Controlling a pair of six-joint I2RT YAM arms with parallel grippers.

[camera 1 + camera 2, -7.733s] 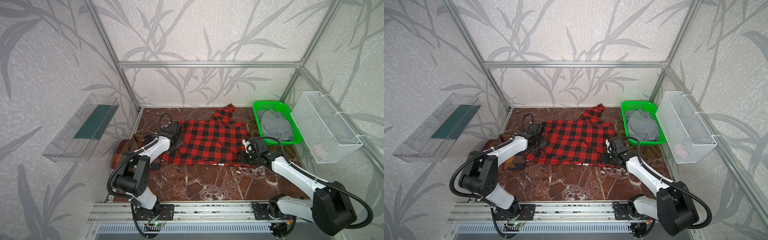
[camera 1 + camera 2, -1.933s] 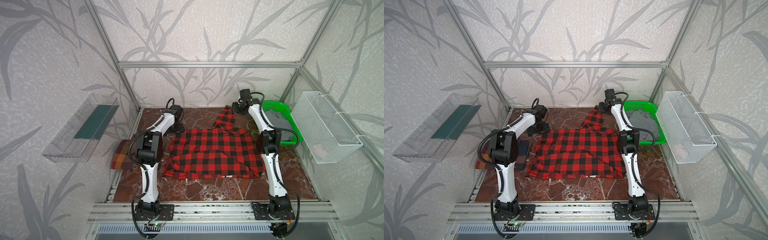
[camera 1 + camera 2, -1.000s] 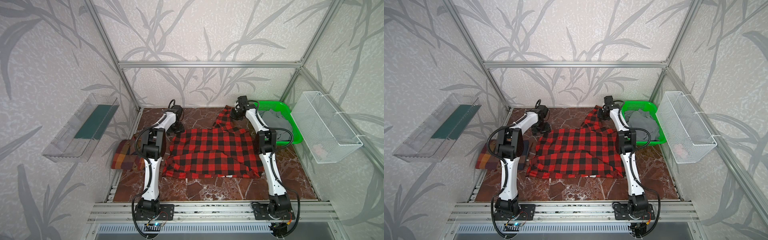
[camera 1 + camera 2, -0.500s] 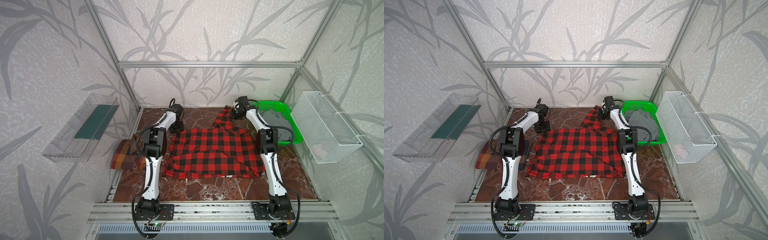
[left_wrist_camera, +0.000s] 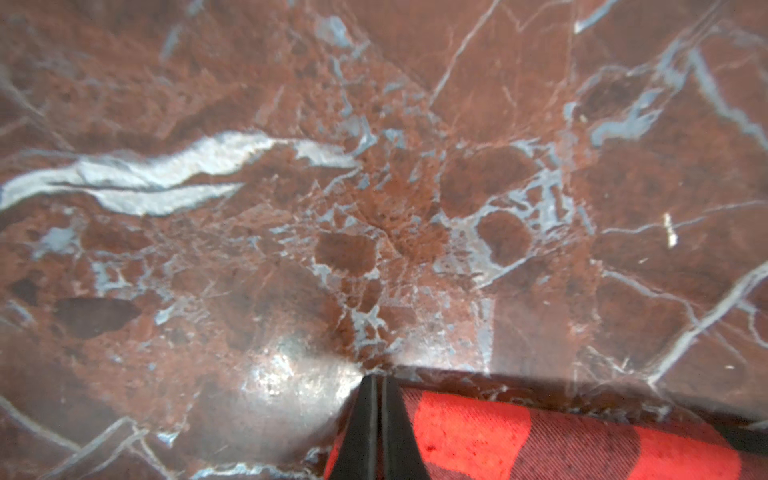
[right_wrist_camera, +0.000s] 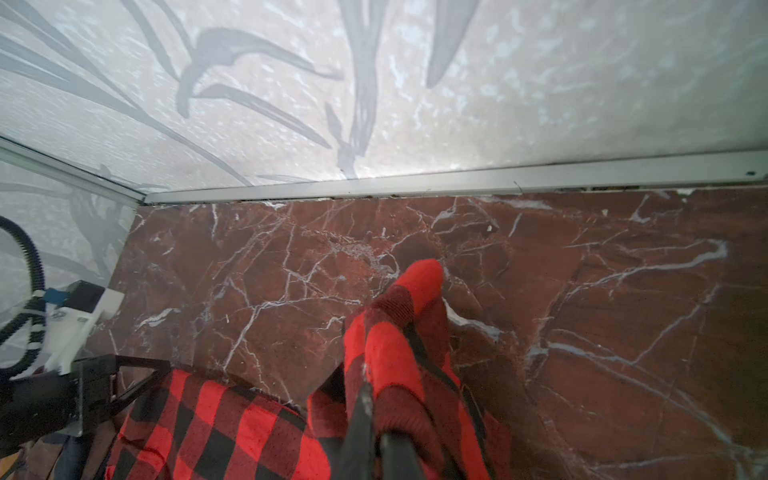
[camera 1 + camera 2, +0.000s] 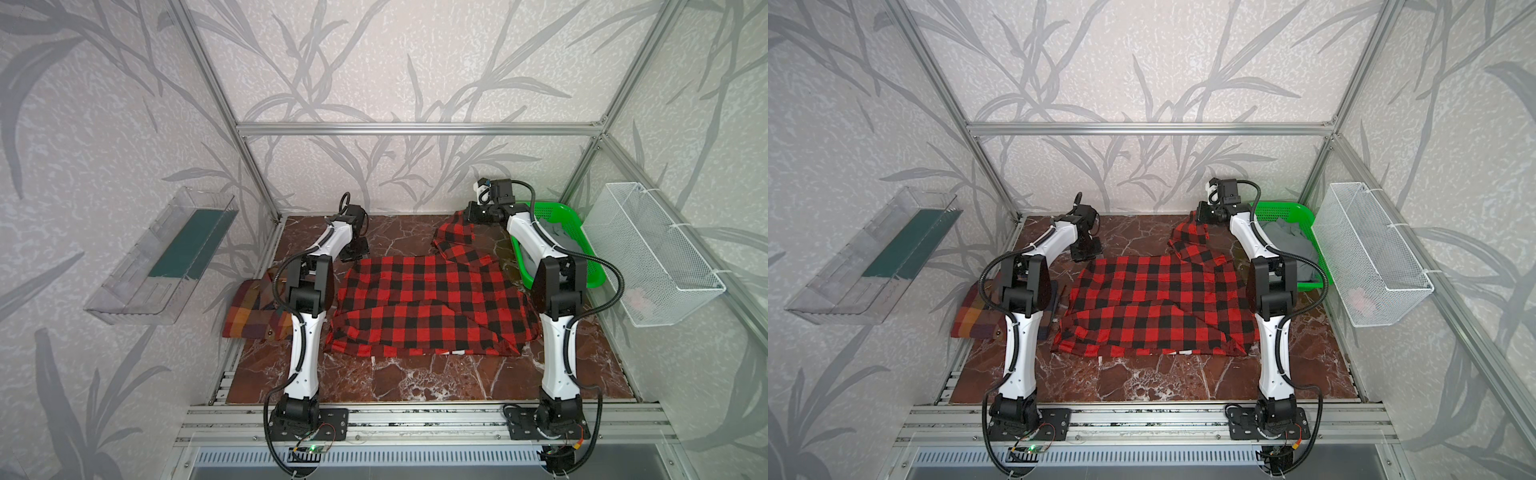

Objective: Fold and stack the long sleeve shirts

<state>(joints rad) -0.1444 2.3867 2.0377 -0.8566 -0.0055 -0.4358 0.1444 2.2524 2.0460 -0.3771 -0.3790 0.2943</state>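
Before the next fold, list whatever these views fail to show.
- Left gripper: in the left wrist view, its shut fingers hide whether red-and-black shirt cloth is pinched.
- Brown plaid shirt: the left arm covers part in both top views.
- Grey cloth in the green basket: the right arm crosses it.
- Pinkish item in the wire basket: too small, behind mesh.

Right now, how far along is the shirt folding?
Done: the brown plaid shirt looks folded, at the left. In hand: the right gripper pinches the red checked shirt at its far corner; the left gripper is shut beside its edge, grip unclear. Left: fold it and stack it.
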